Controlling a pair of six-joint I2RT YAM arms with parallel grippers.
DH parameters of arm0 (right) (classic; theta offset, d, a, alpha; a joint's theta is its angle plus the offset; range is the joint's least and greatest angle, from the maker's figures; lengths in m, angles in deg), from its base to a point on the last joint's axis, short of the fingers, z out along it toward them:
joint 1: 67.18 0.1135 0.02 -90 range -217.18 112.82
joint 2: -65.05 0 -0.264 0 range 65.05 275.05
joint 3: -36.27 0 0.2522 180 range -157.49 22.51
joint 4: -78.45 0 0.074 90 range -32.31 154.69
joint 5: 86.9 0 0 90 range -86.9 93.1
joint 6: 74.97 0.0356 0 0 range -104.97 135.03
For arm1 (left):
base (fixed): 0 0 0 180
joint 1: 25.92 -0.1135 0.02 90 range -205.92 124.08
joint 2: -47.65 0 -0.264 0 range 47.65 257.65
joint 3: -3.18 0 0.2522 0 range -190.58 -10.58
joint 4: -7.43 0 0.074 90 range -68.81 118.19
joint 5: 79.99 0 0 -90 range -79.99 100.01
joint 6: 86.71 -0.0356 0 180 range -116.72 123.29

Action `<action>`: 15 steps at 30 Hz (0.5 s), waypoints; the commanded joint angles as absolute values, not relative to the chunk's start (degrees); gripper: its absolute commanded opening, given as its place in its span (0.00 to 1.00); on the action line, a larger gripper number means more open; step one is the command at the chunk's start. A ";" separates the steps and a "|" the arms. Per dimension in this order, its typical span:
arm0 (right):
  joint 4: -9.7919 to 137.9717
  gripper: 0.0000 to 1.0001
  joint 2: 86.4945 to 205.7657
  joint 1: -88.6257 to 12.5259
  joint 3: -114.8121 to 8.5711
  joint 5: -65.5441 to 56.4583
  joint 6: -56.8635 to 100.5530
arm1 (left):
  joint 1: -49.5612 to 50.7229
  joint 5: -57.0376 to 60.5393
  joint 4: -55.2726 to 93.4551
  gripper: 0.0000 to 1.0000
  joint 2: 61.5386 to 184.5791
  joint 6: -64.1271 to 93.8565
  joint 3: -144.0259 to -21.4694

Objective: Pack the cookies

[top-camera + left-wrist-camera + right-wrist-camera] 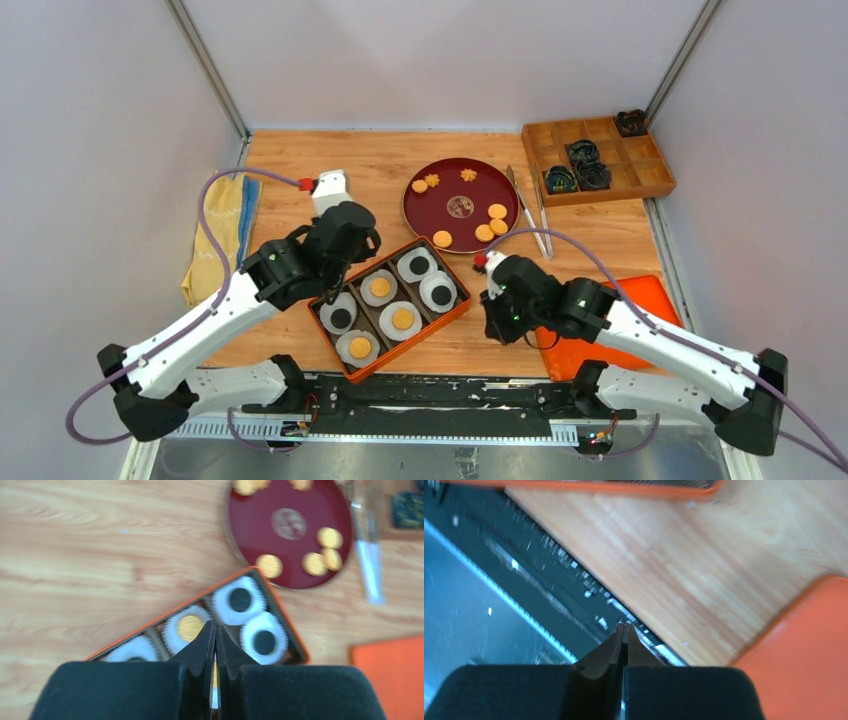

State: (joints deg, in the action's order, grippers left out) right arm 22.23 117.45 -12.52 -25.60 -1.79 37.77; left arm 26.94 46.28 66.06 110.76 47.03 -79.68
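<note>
An orange box (458, 313) holds six white paper cups, each with one cookie: black ones (417, 265) and golden-orange ones (402, 318). A dark red plate (461, 205) carries loose orange cookies (497, 211) and flower-shaped ones (468, 175). My left gripper (338, 268) hangs over the box's far left part. In the left wrist view it (215, 628) is shut and empty above the cups, next to an orange cookie (187, 626). My right gripper (503, 316) is shut and empty in the right wrist view (625, 626), low over the table's near edge.
An orange lid (645, 300) lies at the right, under my right arm. Metal tongs (530, 212) lie right of the plate. A wooden compartment tray (640, 178) with black coiled rings stands at the back right. A yellow cloth (222, 230) lies at the left.
</note>
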 commanded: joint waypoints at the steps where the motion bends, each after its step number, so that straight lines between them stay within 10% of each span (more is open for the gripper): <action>1: 20.05 0.00 124.46 -1.90 -26.81 -4.36 38.07 | 19.86 54.08 81.41 0.05 111.22 56.39 -72.94; 15: 33.85 0.00 159.77 10.67 -41.24 -15.20 30.18 | 9.43 52.28 81.40 0.00 106.69 55.15 -73.35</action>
State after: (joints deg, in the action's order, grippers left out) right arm 31.74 154.50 10.34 -36.42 -11.73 33.88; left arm 10.57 49.34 80.81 110.31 55.38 -69.12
